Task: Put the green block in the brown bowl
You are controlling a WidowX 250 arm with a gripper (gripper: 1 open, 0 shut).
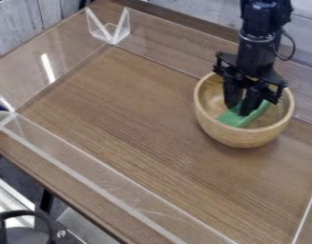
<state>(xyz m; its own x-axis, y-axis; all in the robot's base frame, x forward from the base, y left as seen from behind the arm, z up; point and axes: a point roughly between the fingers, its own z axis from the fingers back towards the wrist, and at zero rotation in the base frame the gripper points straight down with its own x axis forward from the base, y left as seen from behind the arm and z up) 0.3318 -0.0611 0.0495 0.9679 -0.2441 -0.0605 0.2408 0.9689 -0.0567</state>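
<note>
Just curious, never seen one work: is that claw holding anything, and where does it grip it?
The gripper holds the green block around its middle, inside the brown bowl.

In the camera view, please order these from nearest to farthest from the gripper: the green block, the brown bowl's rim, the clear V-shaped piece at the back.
1. Green block: between the fingers of the gripper, inside the bowl.
2. Brown bowl's rim: rings the gripper.
3. Clear V-shaped piece: far off at the back left corner.

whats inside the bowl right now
The green block lies inside the bowl, with the gripper reaching down into it. The fingers cover the block's middle, so whether it is released stays unclear.
</note>
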